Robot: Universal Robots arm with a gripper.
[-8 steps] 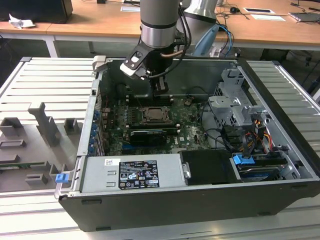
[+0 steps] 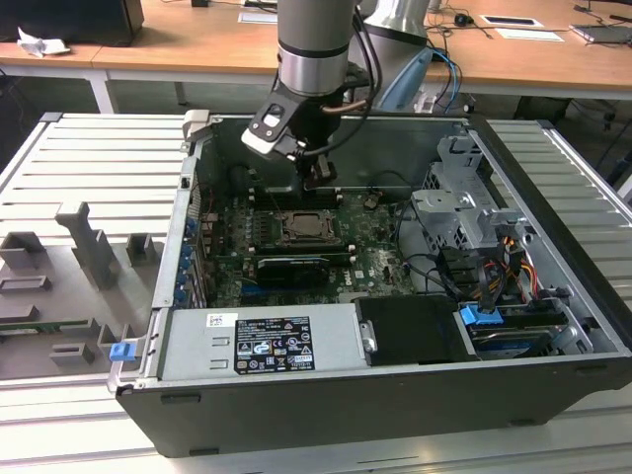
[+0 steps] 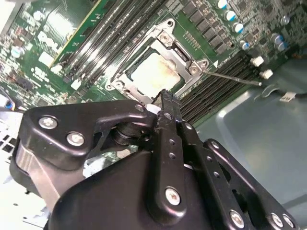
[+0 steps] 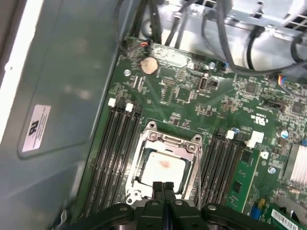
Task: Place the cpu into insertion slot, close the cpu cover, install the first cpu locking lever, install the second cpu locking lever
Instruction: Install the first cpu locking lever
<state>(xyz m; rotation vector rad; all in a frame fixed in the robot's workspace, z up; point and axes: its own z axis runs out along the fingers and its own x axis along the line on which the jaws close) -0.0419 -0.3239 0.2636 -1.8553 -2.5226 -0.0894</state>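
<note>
In the exterior view the gripper (image 2: 318,176) is hanging inside the open computer case (image 2: 553,212), just over the far side of the insertion slot (image 2: 306,229). In both wrist views its fingers (image 4: 157,188) are pressing tip to tip with nothing between them, forming one blunt point at the socket's edge. I cannot tell whether that point is touching metal.

The cpu (image 4: 163,165) is lying flat in the slot, its pale face showing through the window of the cpu cover (image 4: 141,153), which is lying down over it. In the second wrist view a thin locking lever (image 3: 235,79) is sticking out from one corner of the socket across the memory slots (image 3: 225,67). It seems unlatched, so the lever work looks like the step in hand.

Doing it well probably means using the closed tips as a pusher:
- Bear on the lever near its free end, where little force is needed.
- Stay clear of the cpu face and the cover window.
- Watch for the round wire slipping off the tip toward the memory slots or the green motherboard (image 4: 192,96).
</note>
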